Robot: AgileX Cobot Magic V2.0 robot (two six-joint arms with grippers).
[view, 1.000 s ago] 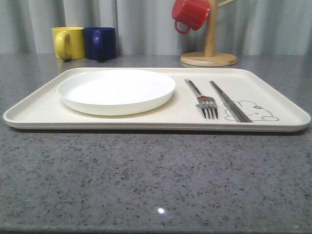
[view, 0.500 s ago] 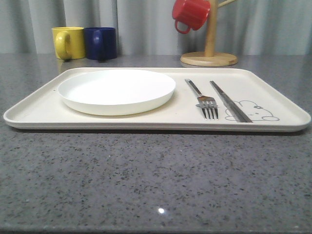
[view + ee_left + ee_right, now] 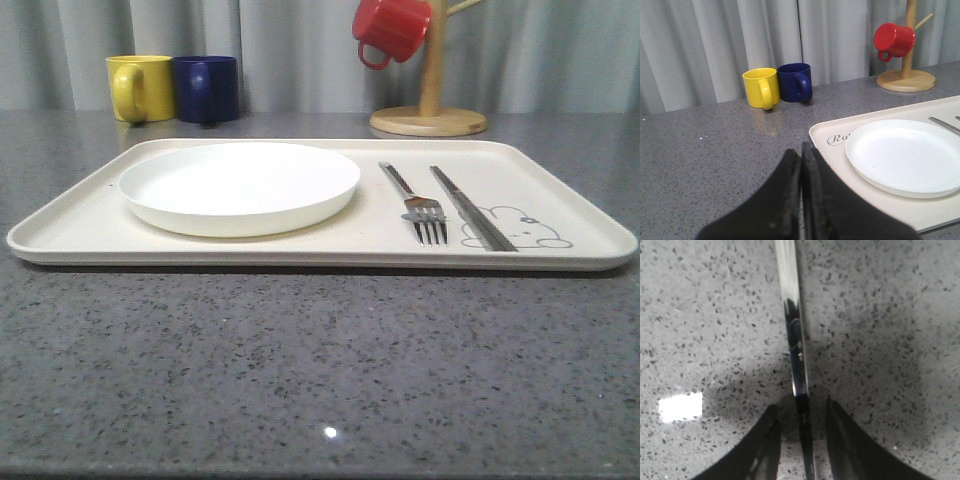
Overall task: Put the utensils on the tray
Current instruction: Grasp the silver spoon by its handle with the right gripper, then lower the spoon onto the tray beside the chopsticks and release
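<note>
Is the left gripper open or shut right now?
Shut. In the left wrist view the left gripper has its two dark fingers pressed together with nothing between them, hovering over the grey countertop beside the tray.

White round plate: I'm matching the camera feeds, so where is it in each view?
Front view: the round shallow white plate lies on the left half of the cream rectangular tray.
Left wrist view: on the tray, beyond the shut left gripper.
Right wrist view: not in sight.
Shared landmark: the grey speckled countertop.
</note>
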